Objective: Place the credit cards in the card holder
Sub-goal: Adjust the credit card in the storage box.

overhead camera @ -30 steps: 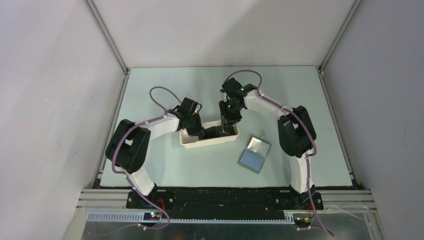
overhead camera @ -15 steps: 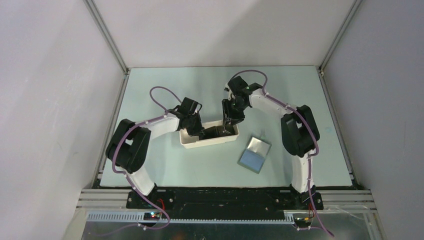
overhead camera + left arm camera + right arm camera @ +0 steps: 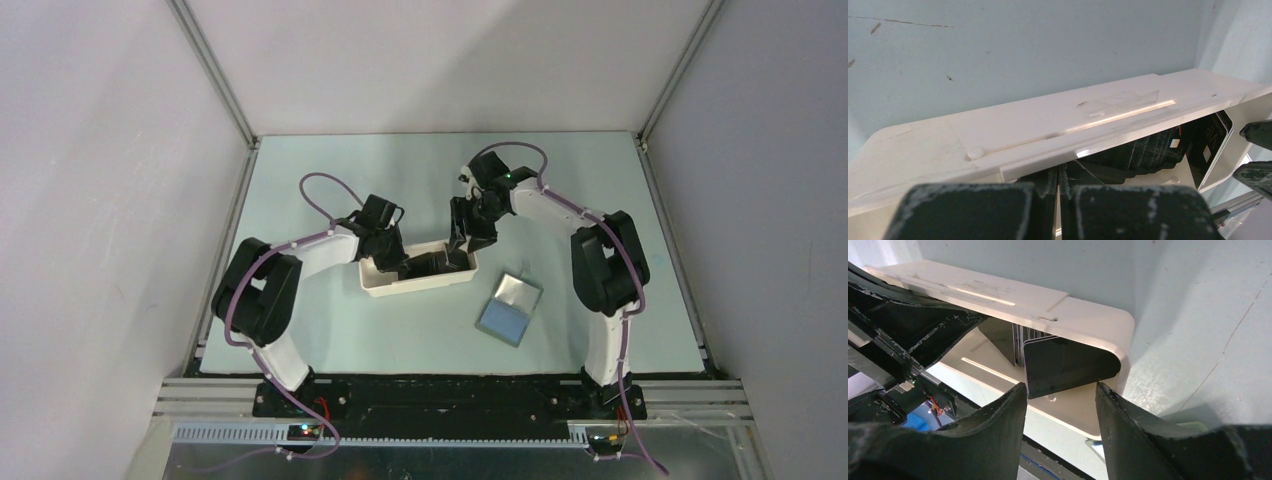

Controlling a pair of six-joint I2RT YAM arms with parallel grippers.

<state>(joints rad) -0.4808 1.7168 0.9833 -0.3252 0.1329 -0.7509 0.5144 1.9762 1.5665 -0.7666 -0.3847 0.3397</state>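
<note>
credit cards (image 3: 1063, 365) stand inside white tray (image 3: 1088, 320) | right fingers (image 3: 998, 440) spread at the front one: best to pinch just that | left fingers (image 3: 963, 210) pressed together, tray's left end | card holder (image 3: 510, 308) open beside tray

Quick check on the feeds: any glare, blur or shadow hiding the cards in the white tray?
Top external: even light, sharp, but the credit cards read only as a dark mass in the white tray. Left wrist: glare streak along the tray rim, left end effector blurred in the foreground. Right wrist: front card crisp, right end effector out of focus.
</note>
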